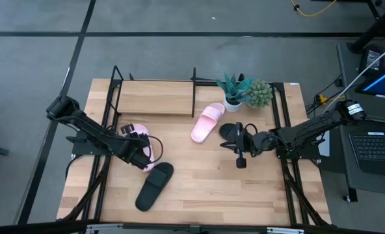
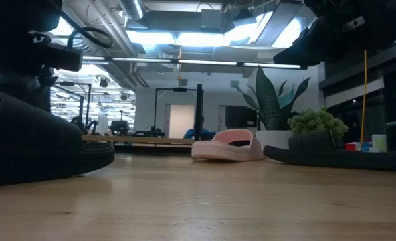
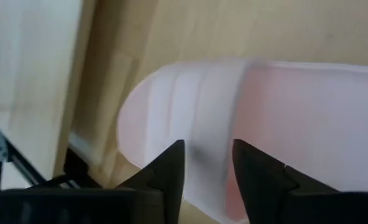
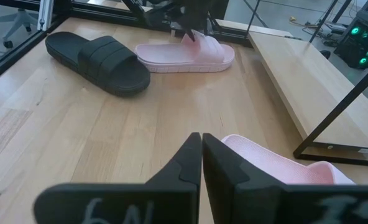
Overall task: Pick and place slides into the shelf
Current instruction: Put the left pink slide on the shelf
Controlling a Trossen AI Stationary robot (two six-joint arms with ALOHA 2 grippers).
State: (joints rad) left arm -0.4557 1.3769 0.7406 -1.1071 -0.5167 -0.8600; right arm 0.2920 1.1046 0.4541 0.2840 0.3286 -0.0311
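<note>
Left claw (image 1: 142, 155): lower left of the high view, down over a pink slide (image 1: 152, 148); fingers (image 3: 165, 171) narrowly apart, straddling the strap, grip not clear.
Right claw (image 1: 238, 144): right of centre in the high view, fingers pressed together, holding nothing.
Second pink slide (image 1: 207, 121): middle of the desk (image 1: 205, 188), just beside the shelf (image 1: 155, 99).
Black slide (image 1: 155, 186): lower centre-left.
Other black slide (image 1: 229, 130): by the right claw.
Potted plants (image 1: 244, 91): upper right of the desk.

The pink slide (image 3: 252, 118) is blurred and cut off in the left wrist view. In the high view, the black slide (image 1: 230, 130) is partly hidden under the right gripper (image 1: 240, 155).
</note>
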